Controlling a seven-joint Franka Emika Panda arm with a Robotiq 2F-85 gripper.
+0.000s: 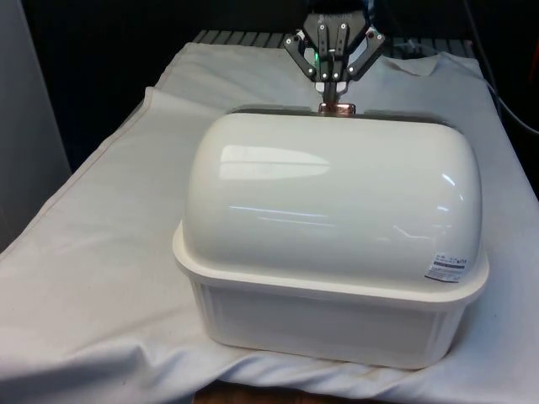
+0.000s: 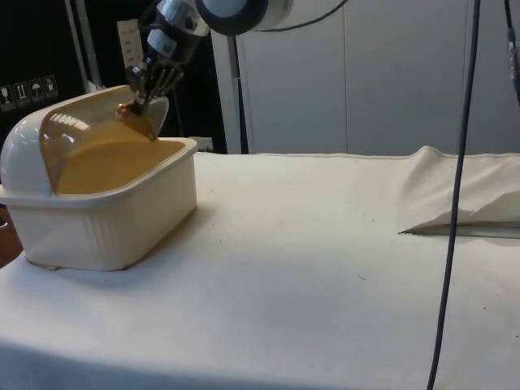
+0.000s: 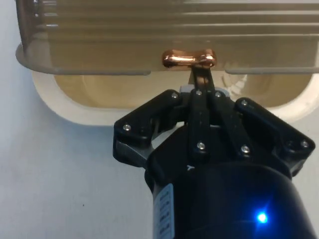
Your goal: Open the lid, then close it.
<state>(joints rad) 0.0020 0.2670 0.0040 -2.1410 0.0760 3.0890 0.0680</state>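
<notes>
A cream bread box (image 1: pixel 324 324) stands on the white cloth, its domed back turned to the front view. Its translucent roll lid (image 2: pixel 93 134) is partly raised, so the box's inside (image 3: pixel 149 92) shows under the lid's edge (image 3: pixel 99 69). A copper handle (image 3: pixel 188 58) sits at the middle of that edge, also seen as the copper handle (image 1: pixel 337 108) over the dome and the copper handle (image 2: pixel 126 107) from the side. My black gripper (image 3: pixel 199 82) is shut on this handle from the robot's side; the gripper (image 1: pixel 334 91) hangs just behind the dome, and the gripper (image 2: pixel 140 99) is tilted over the box's opening.
The cloth (image 2: pixel 309 244) stretches flat from the box to a raised fold (image 2: pixel 455 207) at the side view's right. A black cable (image 2: pixel 457 187) hangs down there. The table's near edge (image 1: pixel 278 394) lies just in front of the box.
</notes>
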